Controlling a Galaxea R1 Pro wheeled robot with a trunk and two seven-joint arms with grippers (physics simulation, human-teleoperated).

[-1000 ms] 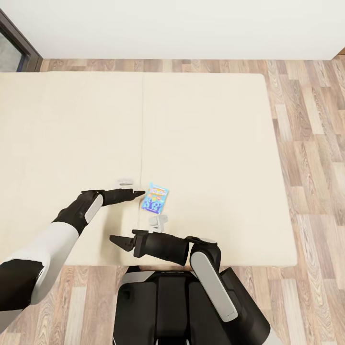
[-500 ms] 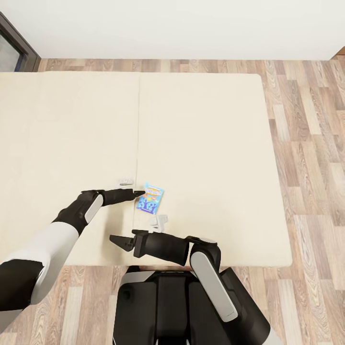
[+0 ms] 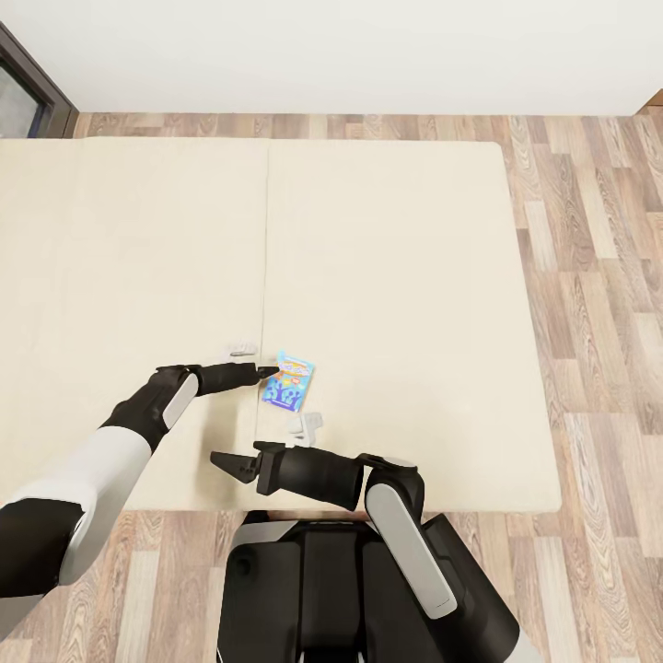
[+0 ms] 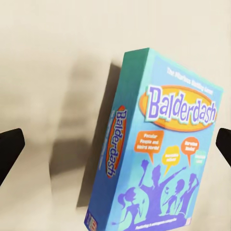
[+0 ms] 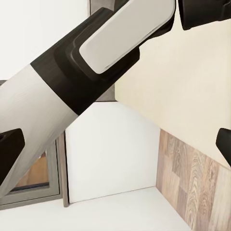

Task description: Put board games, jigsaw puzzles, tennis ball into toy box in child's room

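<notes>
Left wrist view reads "Balderdash" on both the lid and the side edge of the small blue board game (image 4: 159, 159), which lies on the beige bed (image 3: 396, 258) just beside the mattress seam, near the front edge. Your left claw (image 3: 267, 372) reaches forward low over the bed with fingertips spread apart at the box's near corner, gripping nothing. Your right claw (image 3: 221, 461) is folded across your trunk pointing left, fingers apart and empty.

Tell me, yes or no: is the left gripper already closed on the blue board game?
No. In the left wrist view the blue board game lies on the bed between wide-apart fingertips, untouched.
</notes>
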